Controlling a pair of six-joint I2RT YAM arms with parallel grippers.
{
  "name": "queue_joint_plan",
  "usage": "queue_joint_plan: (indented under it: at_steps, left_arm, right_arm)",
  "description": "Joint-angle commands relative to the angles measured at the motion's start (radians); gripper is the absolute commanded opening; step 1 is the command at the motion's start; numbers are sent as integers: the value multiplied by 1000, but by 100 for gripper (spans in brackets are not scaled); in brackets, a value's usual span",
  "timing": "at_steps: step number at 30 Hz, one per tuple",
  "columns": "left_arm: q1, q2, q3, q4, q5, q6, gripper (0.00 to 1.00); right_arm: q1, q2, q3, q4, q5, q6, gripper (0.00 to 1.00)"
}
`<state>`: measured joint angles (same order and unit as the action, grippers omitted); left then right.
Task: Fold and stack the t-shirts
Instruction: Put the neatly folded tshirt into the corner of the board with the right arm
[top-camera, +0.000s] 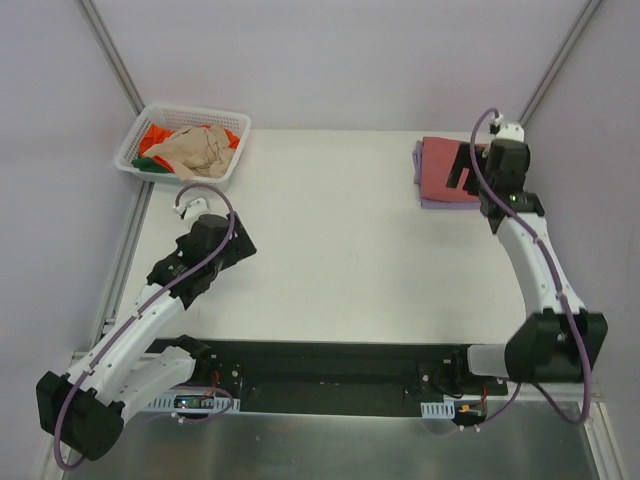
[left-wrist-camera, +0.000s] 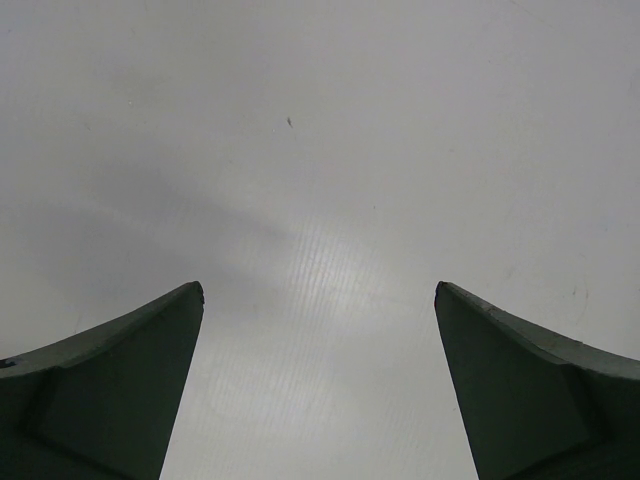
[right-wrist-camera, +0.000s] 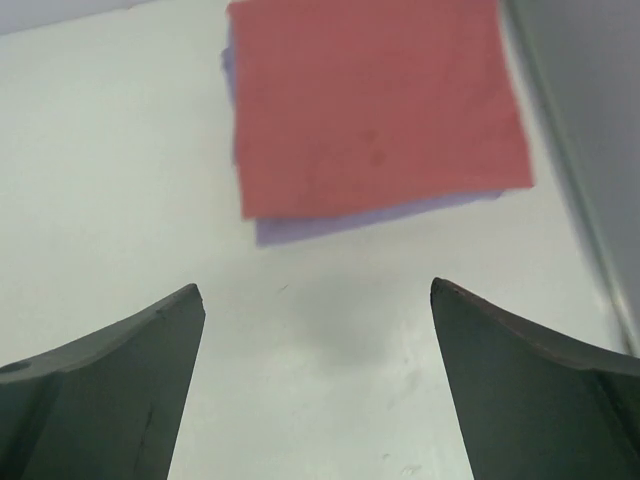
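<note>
A folded dusty rose-red t-shirt (top-camera: 440, 165) lies on a folded lavender t-shirt (top-camera: 447, 204) at the table's back right. In the right wrist view the red shirt (right-wrist-camera: 375, 105) covers most of the lavender one (right-wrist-camera: 340, 222). My right gripper (top-camera: 463, 178) hangs over the stack's near edge, open and empty (right-wrist-camera: 315, 290). A crumpled beige t-shirt (top-camera: 200, 150), an orange one (top-camera: 158, 133) and a green one (top-camera: 150, 165) lie in the basket. My left gripper (top-camera: 243, 245) is open and empty over bare table (left-wrist-camera: 320, 290).
The white lattice basket (top-camera: 130, 152) stands at the back left corner. A metal frame rail (top-camera: 125, 250) runs along the table's left edge, and grey walls close in on the left, back and right.
</note>
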<state>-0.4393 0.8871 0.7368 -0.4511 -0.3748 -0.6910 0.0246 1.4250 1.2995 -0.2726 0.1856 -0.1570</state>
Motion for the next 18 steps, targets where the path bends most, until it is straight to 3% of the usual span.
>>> queue_joint_plan:
  at_steps: [1, 5, 9, 13, 18]
  left_arm:
    - [-4, -59, -43, -8, -3, 13, 99]
    - [-3, -106, -79, -6, -21, 24, 99]
    - [-3, -143, -106, -5, -42, 22, 99]
    - [-3, -172, -125, 3, -50, 18, 99]
    - [-3, -183, -117, 5, -20, -2, 99]
  right_arm:
    - [60, -229, -328, 119, -169, 111, 96]
    - [86, -486, -615, 226, -291, 155, 96]
    - [87, -717, -801, 263, -272, 252, 96]
    - [86, -851, -874, 304, -232, 275, 96]
    - [86, -897, -884, 309, -212, 319, 96]
